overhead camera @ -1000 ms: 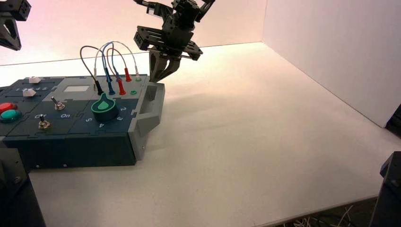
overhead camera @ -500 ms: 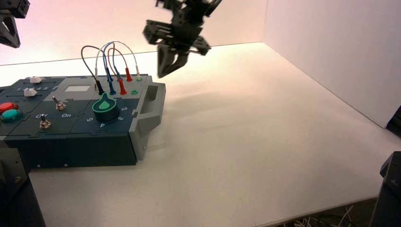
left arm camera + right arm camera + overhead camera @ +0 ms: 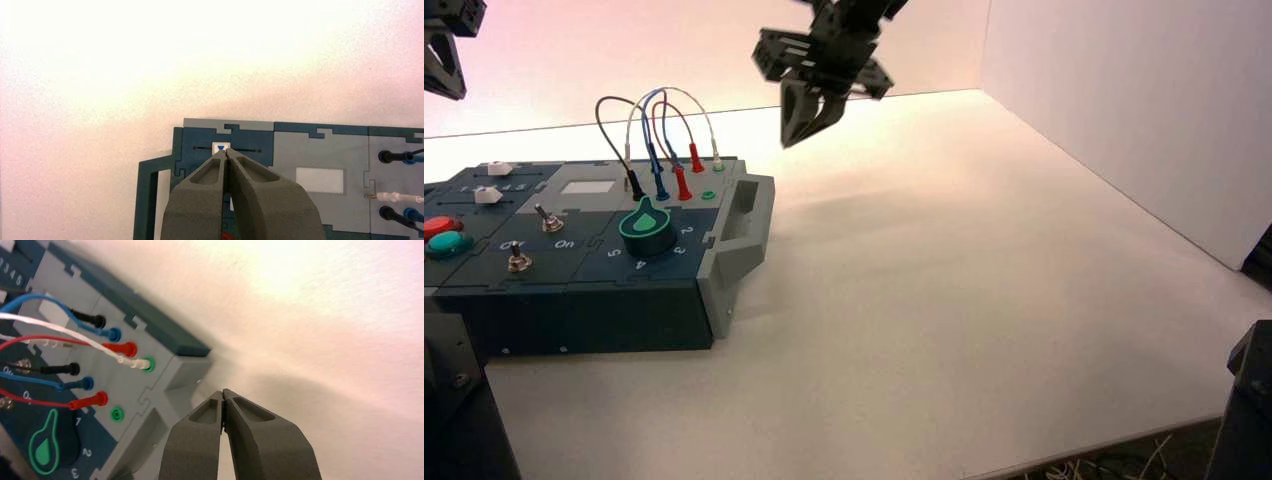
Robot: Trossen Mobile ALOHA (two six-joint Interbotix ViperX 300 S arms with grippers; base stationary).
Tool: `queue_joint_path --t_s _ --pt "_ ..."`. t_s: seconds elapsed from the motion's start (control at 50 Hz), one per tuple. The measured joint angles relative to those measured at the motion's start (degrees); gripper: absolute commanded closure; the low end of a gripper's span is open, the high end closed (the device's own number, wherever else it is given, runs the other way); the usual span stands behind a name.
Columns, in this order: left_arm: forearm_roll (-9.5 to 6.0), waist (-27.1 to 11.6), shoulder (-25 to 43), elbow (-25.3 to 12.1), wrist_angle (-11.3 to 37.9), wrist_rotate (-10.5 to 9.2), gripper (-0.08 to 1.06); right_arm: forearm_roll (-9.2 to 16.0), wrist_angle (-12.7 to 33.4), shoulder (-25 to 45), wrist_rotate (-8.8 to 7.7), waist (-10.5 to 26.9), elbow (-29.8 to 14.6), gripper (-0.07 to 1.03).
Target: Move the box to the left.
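The box (image 3: 594,250) is sitting at the desk's (image 3: 944,300) left; the right hand (image 3: 809,120), fingers closed and empty, is hovering over the table beyond its right handle (image 3: 742,235), the left hand (image 3: 227,156) likewise closed.

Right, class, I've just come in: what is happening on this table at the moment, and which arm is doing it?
The right claw is shut and hangs in the air beyond the right end handle of the box, touching nothing. The box lies flat at the left side of the white table, with its jumper wires plugged in. The left claw is shut too, held up over the box's far left part, apart from it.
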Motion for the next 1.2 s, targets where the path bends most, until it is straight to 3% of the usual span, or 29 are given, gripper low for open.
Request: queue_joint_path --t_s 0.28,0.6,0.86,1.04,1.2 --pt "0.00 0.0 -4.4 0.0 -0.4 -0.09 1.01 -1.2 -3.0 -4.0 -0.09 -2.8 4.0 0.98" --pt "0.09 -0.1 -13.2 0.6 -4.1 -0.09 1.01 -2.9 -7.2 -9.9 -0.09 -2.9 7.3 0.98" --pt "0.00 -0.1 -20.5 2.4 -6.6 -0.09 1.01 -4.2 -13.3 -16.5 -0.09 -2.9 11.3 0.98" --pt "0.00 -0.6 -20.3 2.2 -5.8 0.00 1.01 -5.7 -15.6 -19.3 -0.09 -3.0 12.6 0.98" --pt "0.00 -3.1 -19.5 1.8 -4.6 0.00 1.01 -6.5 -20.9 -22.1 -0.18 -3.3 15.3 0.98"
